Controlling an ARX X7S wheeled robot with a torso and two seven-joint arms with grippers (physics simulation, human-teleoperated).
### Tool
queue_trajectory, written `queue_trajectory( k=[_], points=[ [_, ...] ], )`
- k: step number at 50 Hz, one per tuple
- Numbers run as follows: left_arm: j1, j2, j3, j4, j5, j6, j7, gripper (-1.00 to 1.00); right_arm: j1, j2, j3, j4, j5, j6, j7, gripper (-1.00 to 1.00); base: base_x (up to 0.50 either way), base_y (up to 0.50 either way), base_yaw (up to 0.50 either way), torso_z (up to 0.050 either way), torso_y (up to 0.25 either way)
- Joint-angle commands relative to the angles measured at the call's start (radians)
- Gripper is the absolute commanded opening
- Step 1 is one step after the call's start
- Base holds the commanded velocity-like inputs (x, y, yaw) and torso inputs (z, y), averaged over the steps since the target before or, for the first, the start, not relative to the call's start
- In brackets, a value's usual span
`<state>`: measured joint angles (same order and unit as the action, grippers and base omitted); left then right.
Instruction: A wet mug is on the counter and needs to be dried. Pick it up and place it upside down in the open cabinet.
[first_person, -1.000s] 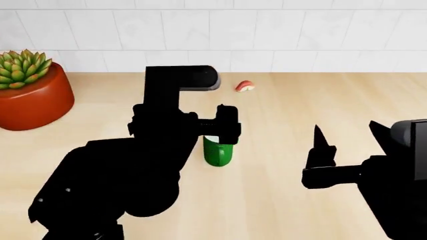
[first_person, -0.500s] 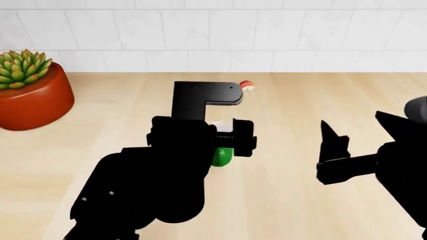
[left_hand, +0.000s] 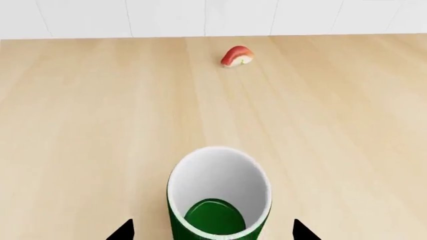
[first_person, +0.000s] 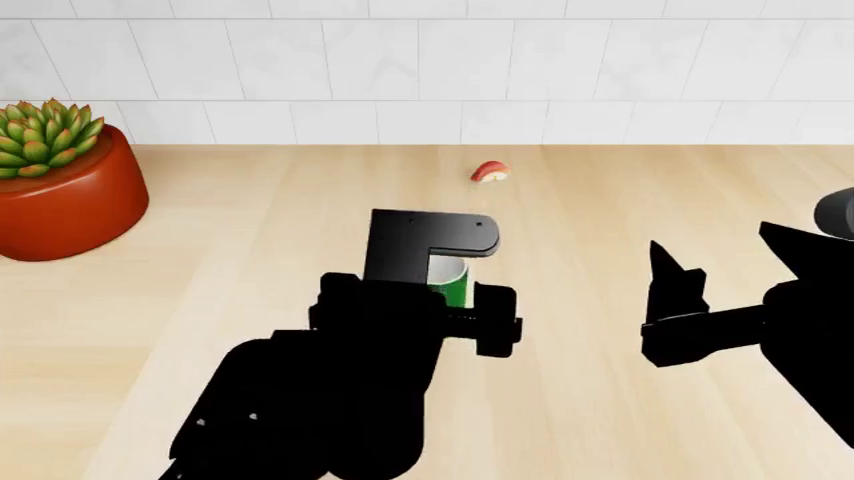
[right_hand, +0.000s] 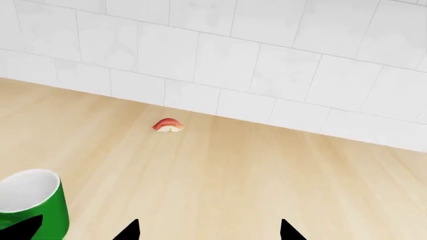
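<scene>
Backdrop: pale beige wood-grain counter (first_person: 200, 290) running back to a white tiled wall (first_person: 427, 70); no cabinet in any view.
Mug: small glossy bright-green cylindrical mug (left_hand: 219, 197) stands upright on the counter, mouth up, pale inside showing; handle not visible.
Left gripper: left gripper (left_hand: 212, 231) is spread wide, one black fingertip (left_hand: 123, 231) on each side of the mug, both apart from its wall. The mug sits between the fingers, near their tips. This looks like a straddle set up for a side grasp on the body.
Contact: none visible; the head view hides the lower mug behind the arm.
Right gripper: right gripper (right_hand: 208, 230) hangs open and empty, the mug off beyond one of its fingers, well apart. Likely parked to keep the approach free.
Stray item: small red-and-white sushi-like piece (left_hand: 236, 56) lies well past the left fingertips, toward the wall; no obstruction.
Plant: red-orange round pot holding a green succulent (first_person: 60, 180) sits far outside the left fingers.
Stage: pre-grasp, by my reading; closing, lifting and inverting are all not yet done.
Risk: glossy wet wall may slip in a light pinch.
</scene>
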<state>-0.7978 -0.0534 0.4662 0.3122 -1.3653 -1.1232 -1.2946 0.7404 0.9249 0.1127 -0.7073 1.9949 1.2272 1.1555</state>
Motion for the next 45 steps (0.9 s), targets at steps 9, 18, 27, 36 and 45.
queue_trajectory(
  k=[9, 18, 27, 36, 45],
  points=[
    [0.048, -0.028, 0.083, -0.058, 0.081, 0.075, 0.077, 1.00, -0.015, 0.006, 0.002, 0.001, -0.019, -0.007, -0.011, 1.00, 0.00, 0.00, 0.00, 0.000, 0.000],
    [0.068, -0.035, 0.125, -0.081, 0.119, 0.108, 0.121, 1.00, -0.021, 0.005, 0.000, 0.000, -0.030, -0.007, -0.019, 1.00, 0.00, 0.00, 0.00, 0.000, 0.000],
    [0.070, -0.041, 0.150, -0.100, 0.136, 0.131, 0.153, 1.00, -0.025, 0.009, -0.001, -0.007, -0.031, -0.013, -0.020, 1.00, 0.00, 0.00, 0.00, 0.000, 0.000],
    [0.060, -0.045, 0.167, -0.126, 0.149, 0.147, 0.178, 1.00, -0.034, 0.014, 0.004, -0.010, -0.033, -0.018, -0.024, 1.00, 0.00, 0.00, 0.00, 0.000, 0.000],
    [0.050, -0.048, 0.181, -0.152, 0.159, 0.161, 0.194, 1.00, -0.039, 0.016, 0.005, -0.011, -0.039, -0.022, -0.030, 1.00, 0.00, 0.00, 0.00, 0.000, 0.000]
  ],
)
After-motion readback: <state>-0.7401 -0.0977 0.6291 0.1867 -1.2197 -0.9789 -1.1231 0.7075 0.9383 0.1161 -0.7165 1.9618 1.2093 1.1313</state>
